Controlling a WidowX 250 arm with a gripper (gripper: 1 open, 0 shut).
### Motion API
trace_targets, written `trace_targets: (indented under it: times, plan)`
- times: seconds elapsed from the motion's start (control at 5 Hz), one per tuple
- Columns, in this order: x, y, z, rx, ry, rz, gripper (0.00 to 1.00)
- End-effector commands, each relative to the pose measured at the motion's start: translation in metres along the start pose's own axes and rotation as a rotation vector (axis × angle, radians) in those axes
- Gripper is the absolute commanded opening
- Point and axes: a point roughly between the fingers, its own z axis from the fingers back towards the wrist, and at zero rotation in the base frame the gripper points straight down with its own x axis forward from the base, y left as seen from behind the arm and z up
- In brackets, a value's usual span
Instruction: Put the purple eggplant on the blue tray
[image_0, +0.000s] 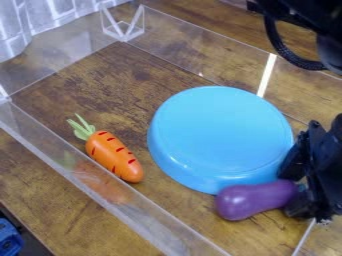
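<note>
The purple eggplant (254, 201) lies on the wooden table at the lower right, just in front of the blue tray (221, 135), touching or nearly touching its rim. My black gripper (315, 185) is at the right edge, right against the eggplant's right end. Its fingers seem to close around that end, but the dark shape hides how the jaws stand. The tray holds nothing.
An orange carrot (110, 152) with a green top lies at the left on the table. Clear plastic walls (40, 120) run along the left and front of the work area. A clear stand (123, 20) is at the back left.
</note>
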Motion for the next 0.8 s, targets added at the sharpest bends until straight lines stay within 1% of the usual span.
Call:
trace_targets:
  times: [0.0,0.6]
  plan:
    - [-0.0025,-0.0025,-0.0142,-0.003,0.024,-0.019,0.00]
    - [0.0004,0.0019,-0.0178,0.015,0.023,-0.035,0.00]
